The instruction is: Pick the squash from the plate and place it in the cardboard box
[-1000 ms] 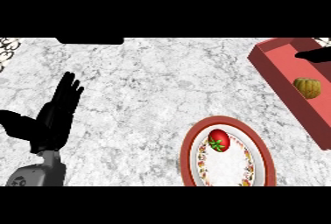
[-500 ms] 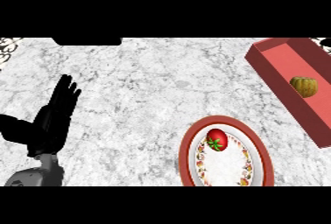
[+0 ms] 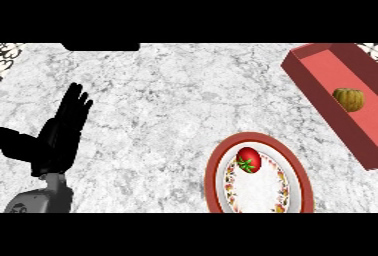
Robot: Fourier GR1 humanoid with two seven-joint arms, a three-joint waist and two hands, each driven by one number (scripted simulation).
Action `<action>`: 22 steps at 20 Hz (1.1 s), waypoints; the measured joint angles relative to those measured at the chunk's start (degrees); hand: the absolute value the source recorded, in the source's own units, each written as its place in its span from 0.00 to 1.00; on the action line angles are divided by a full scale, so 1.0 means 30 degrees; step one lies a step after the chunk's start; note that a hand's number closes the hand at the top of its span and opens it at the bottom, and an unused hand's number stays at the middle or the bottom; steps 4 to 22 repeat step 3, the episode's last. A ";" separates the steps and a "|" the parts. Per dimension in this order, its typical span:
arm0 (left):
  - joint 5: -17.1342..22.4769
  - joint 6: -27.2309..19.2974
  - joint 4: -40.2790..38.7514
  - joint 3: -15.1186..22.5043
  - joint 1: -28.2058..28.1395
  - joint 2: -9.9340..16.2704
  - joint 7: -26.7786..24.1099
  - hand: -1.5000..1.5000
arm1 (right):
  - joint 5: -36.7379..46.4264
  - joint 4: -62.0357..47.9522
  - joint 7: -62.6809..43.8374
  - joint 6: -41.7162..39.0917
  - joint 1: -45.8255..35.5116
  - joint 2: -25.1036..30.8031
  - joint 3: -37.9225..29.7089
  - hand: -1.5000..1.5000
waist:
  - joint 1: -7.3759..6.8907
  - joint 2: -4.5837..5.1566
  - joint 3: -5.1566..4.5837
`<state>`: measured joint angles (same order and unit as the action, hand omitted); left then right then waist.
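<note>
Squash (image 3: 348, 99), yellow-brown and ribbed, sits inside the cardboard box (image 3: 319, 87), on the box floor toward its upper half, no hand touching it. The box is reddish, long and narrow, set at an angle along the right edge of the marble counter (image 3: 177, 100), its lower end cut off by the view's right side. Plate (image 3: 295, 172) with a red rim and a floral-patterned white centre lies on the counter below and left of the box, near it but apart; its lower edge is cut off. A red tomato (image 3: 249, 159) with a green stem rests on the plate's upper part. Left hand (image 3: 57, 135) shows at the view's left, fingers straight and together pointing up, thumb spread out to the left, holding nothing, well apart from plate and box; grey forearm comes in below it. Right hand not visible anywhere.
</note>
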<state>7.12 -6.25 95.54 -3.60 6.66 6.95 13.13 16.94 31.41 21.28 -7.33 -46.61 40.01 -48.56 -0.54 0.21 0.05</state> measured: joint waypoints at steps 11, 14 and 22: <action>0.0120 0.0202 0.0176 -0.0139 -0.0213 0.0105 -0.0062 0.50 | -0.0669 -0.0780 0.1004 -0.0550 0.0694 0.0846 -0.0252 0.00 | -0.0042 0.0013 0.0003; 0.0120 0.0202 0.0176 -0.0139 -0.0213 0.0105 -0.0062 0.50 | -0.0669 -0.0780 0.1004 -0.0550 0.0694 0.0846 -0.0252 0.00 | -0.0042 0.0013 0.0003; 0.0120 0.0202 0.0176 -0.0139 -0.0213 0.0105 -0.0062 0.50 | -0.0669 -0.0780 0.1004 -0.0550 0.0694 0.0846 -0.0252 0.00 | -0.0042 0.0013 0.0003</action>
